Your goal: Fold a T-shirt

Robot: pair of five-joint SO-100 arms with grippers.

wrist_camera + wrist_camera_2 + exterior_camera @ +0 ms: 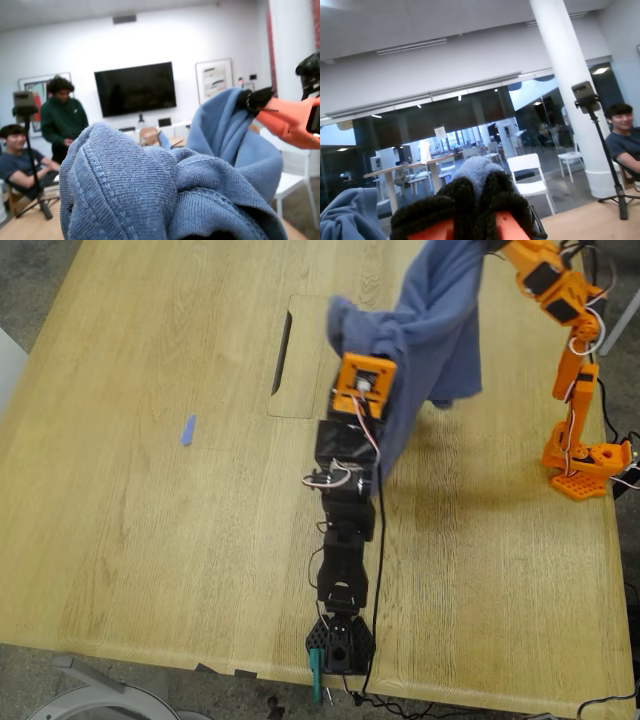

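The table (150, 540) is bare under the arms apart from a small blue scrap (188, 430). The T-shirt (440, 330) is off it entirely, hanging in the air between my two arms, bunched and draped, its long axis running from the black arm at mid-table up toward the orange arm at the exterior view's right.

My first claw (345, 340) is clamped on a wad of hem or sleeve (150, 190); cloth fills its wrist view. My second claw (250, 100) pinches a fold of blue fabric (477, 172) between its dark padded fingers (445, 205), closed tight.

The cloth sags below both grips, nearer the black arm, so spreading it probably means drawing the claws apart and lowering.
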